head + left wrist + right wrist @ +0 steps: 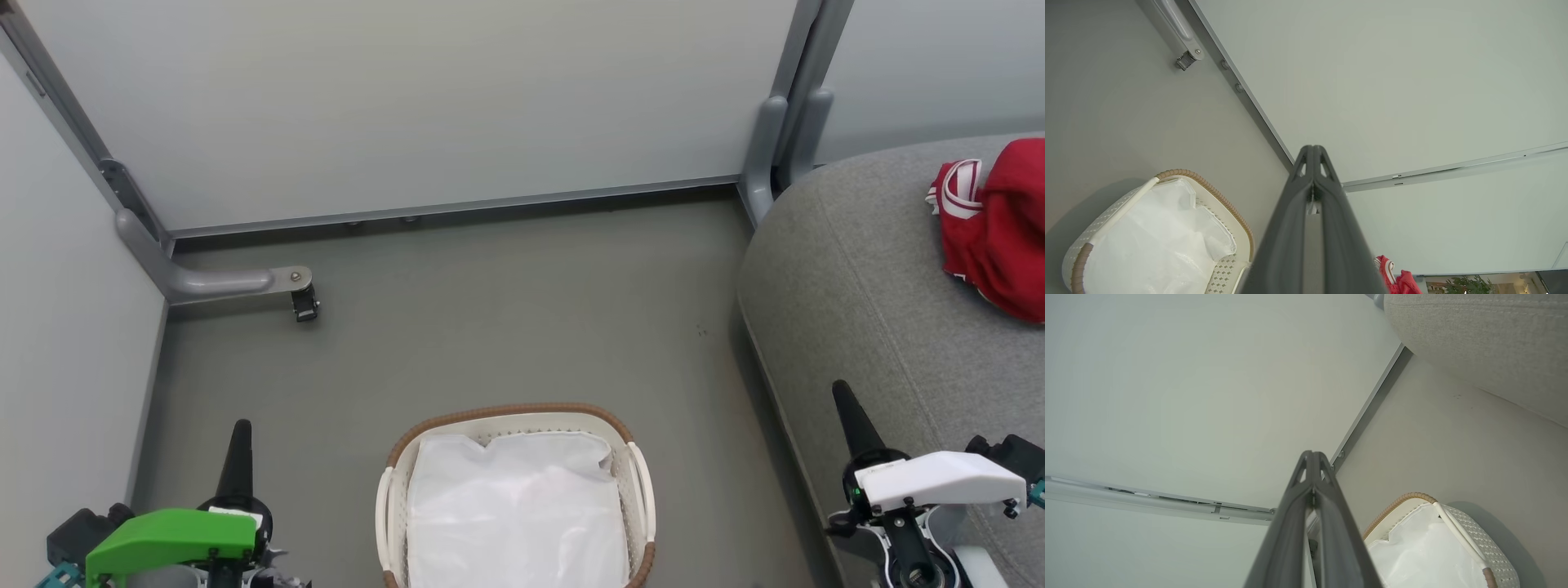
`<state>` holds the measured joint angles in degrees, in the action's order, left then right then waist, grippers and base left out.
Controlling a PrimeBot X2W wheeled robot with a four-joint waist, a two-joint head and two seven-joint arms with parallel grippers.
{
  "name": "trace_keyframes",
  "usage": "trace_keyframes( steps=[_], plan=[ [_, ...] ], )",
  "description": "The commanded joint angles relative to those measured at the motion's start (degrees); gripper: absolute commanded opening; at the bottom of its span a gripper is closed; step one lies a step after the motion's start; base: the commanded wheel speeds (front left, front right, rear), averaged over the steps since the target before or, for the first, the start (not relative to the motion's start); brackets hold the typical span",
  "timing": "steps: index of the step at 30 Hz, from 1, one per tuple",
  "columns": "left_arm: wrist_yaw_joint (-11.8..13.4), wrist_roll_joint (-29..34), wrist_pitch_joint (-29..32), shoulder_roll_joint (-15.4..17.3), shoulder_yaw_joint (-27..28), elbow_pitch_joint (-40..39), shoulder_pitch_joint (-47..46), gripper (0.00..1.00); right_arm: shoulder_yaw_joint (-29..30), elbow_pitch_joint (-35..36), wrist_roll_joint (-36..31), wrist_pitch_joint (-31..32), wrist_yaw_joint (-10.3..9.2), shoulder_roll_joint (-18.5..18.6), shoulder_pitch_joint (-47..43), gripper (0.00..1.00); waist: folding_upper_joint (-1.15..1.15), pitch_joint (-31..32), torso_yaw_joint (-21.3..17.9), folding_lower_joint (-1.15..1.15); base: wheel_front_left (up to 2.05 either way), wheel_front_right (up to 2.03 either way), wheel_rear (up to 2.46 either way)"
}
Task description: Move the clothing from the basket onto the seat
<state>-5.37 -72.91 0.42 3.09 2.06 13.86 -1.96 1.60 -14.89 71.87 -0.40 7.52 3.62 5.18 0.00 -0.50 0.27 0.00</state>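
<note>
Nearest, at the lower left of the head view, the left gripper (241,437) points up from under a green wrist cover (171,535). Its jaws are pressed tight together, with nothing between them and nothing touching them. The left wrist view agrees: the two dark fingers (1290,228) meet along their length, empty. At the lower right the right gripper (847,408) rises from a white wrist cover (939,478). Its jaws are likewise clenched on nothing, and it shows against the near edge of the seat (857,286).

Between the two grippers, on the grey floor (490,327), stands the basket (506,411), with white perforated walls, a brown woven rim and a white handle on each side. A plain white liner cloth (514,506) lies rumpled inside it.

Farther off to the right is the seat, grey fabric with a rounded edge and a stitched seam. The clothing (996,229) lies on top of it at the far right. It is a crumpled red heap with white trim, cut by the picture's edge and well apart from the basket and both grippers. Its folds hide any lettering, so none can be read.

Farthest back stand pale partition panels (408,106) in grey metal frames. At the left, a foot bracket carries a small black caster (304,305) on the floor.
</note>
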Motion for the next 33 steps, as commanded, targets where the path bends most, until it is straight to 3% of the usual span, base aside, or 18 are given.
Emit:
trace_keyframes(
  steps=[1, 33],
  plan=[
    [-0.4, -1.4, 0.3, 0.5, 0.5, -0.2, -1.7, 0.00, 0.4, 0.6, 1.4, 0.5, -0.03, 0.4, 0.7, 0.00, 0.00, 0.0, 0.0, 0.00, 0.00, 0.00, 0.00],
    [-1.8, -14.9, 4.3, 0.4, 3.1, 0.1, -3.9, 0.00, 2.9, 0.9, 16.0, 4.6, -0.03, 0.3, 1.2, 0.00, 0.00, 0.2, -0.2, 0.00, 0.00, 0.00, 0.00]
  ],
)
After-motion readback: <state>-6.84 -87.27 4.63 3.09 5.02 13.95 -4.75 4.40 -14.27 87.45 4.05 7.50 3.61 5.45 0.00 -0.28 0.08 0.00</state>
